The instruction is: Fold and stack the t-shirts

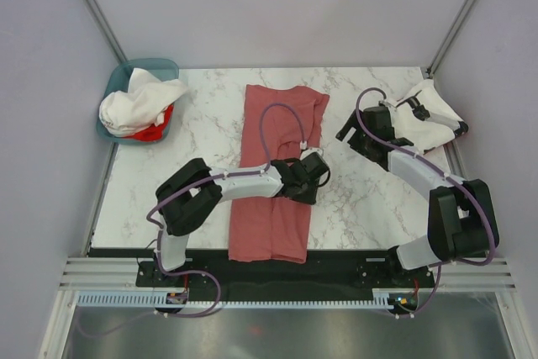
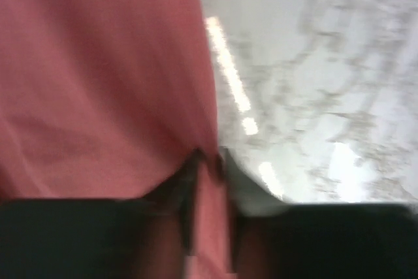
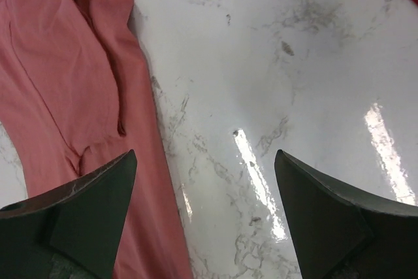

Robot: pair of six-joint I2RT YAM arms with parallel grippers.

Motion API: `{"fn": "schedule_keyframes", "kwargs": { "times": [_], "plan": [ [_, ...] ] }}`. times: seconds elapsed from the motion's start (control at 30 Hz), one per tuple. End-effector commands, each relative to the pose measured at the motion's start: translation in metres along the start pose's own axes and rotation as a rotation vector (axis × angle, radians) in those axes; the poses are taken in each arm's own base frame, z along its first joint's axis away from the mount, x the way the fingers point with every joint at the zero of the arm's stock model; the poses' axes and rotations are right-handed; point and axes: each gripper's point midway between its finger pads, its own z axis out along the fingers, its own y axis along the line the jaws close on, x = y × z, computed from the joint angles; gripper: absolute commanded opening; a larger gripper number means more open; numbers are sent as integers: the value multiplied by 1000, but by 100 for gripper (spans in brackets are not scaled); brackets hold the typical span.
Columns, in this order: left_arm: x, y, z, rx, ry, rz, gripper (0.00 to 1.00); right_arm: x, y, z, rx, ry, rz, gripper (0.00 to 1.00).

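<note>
A dusty salmon-red t-shirt (image 1: 273, 124) lies lengthwise down the middle of the marble table (image 1: 370, 199), its sides folded in. My left gripper (image 1: 308, 176) sits at the shirt's right edge. In the blurred left wrist view, a strip of that salmon cloth (image 2: 98, 83) is pinched where my left gripper (image 2: 209, 161) closes. My right gripper (image 1: 346, 134) hovers open over bare marble just right of the shirt's sleeve. In the right wrist view, my right gripper (image 3: 206, 155) holds nothing and the shirt (image 3: 52, 63) lies to its left.
A teal basket (image 1: 165, 65) at the back left holds white (image 1: 139, 100) and bright red (image 1: 155, 130) t-shirts. A white t-shirt with a black mark (image 1: 430, 120) lies at the back right, behind the right arm. Walls close in on the table's sides.
</note>
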Motion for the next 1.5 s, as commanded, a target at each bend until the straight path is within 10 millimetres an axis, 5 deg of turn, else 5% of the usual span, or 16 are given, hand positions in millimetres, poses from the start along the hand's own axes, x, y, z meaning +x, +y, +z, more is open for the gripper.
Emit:
{"fn": "schedule_keyframes", "kwargs": {
  "times": [0.0, 0.1, 0.3, 0.43, 0.5, 0.63, 0.73, 1.03, 1.17, 1.27, 1.4, 1.43, 1.47],
  "plan": [
    [-26, -79, -16, 247, -52, -96, 47, -15, -15, -2, 45, -42, 18, 95],
    [-28, -79, -37, 250, -88, -53, 96, -15, -18, 3, 46, -28, 22, 96],
    [-22, -33, -83, 183, -155, 24, 96, 0, 2, 27, -82, 37, -4, 91],
    [-41, 28, -115, 114, -227, -6, 96, 27, 17, 58, -176, 153, 20, 83],
    [-52, 48, -120, 119, -256, -48, 94, 26, 35, 66, -235, 188, 25, 76],
    [-75, 115, -115, 87, -341, -196, 92, 29, 33, 94, -212, 201, 43, 69],
    [-85, 141, -116, 95, -386, -264, 91, 22, 43, 117, -219, 198, 64, 67],
    [-92, 166, -135, 49, -494, -298, 88, 17, 54, 193, -163, 199, 95, 56],
    [-93, 173, -146, 31, -547, -316, 88, -9, 74, 219, -155, 141, 90, 29],
    [-91, 174, -145, 33, -554, -323, 88, -18, 83, 239, -155, 127, 81, 22],
    [-92, 175, -140, 17, -540, -317, 87, -24, 97, 255, -179, 120, 74, 25],
    [-90, 176, -138, 14, -533, -317, 87, -23, 102, 254, -188, 118, 69, 49],
    [-89, 175, -137, 17, -527, -317, 87, -24, 104, 252, -183, 108, 63, 57]
  ]
}}
